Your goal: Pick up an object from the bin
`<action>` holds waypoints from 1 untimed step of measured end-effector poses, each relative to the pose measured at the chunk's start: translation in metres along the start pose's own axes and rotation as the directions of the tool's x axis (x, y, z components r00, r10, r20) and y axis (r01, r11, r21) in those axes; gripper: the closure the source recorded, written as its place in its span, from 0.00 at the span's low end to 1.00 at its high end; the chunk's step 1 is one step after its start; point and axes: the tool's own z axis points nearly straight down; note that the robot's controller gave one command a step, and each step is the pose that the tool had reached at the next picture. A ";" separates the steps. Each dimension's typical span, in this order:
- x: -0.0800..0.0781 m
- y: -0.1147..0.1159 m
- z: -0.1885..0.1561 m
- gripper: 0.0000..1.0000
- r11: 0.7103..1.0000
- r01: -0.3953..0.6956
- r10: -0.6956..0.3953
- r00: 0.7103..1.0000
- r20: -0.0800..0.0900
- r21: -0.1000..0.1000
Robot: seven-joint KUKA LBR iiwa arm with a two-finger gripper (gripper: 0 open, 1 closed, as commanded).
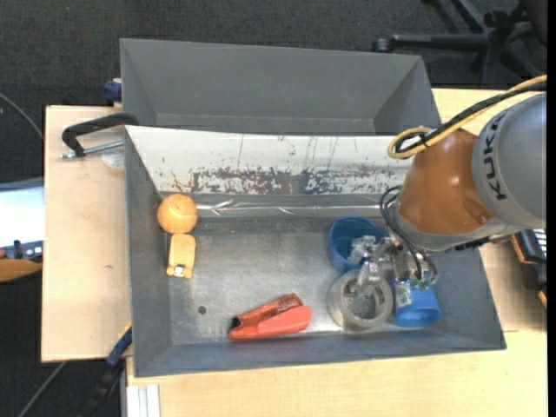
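The gripper (375,272) is hanging at lower right, just over a clear ring (356,309) between a blue cup (346,237) and a blue cylinder (420,309). Whether it is wide or narrow, I cannot tell. It is likely approaching; next calls for lowering and closing.

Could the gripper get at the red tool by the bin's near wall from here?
Probably yes: the red tool lies alone with nothing on it, and the gripper hangs beside it over a clear ring. The near wall might crowd it.
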 end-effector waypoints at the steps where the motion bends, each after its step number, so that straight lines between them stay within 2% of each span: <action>1: 0.000 0.000 0.000 1.00 1.000 0.000 0.000 1.000 0.000 0.000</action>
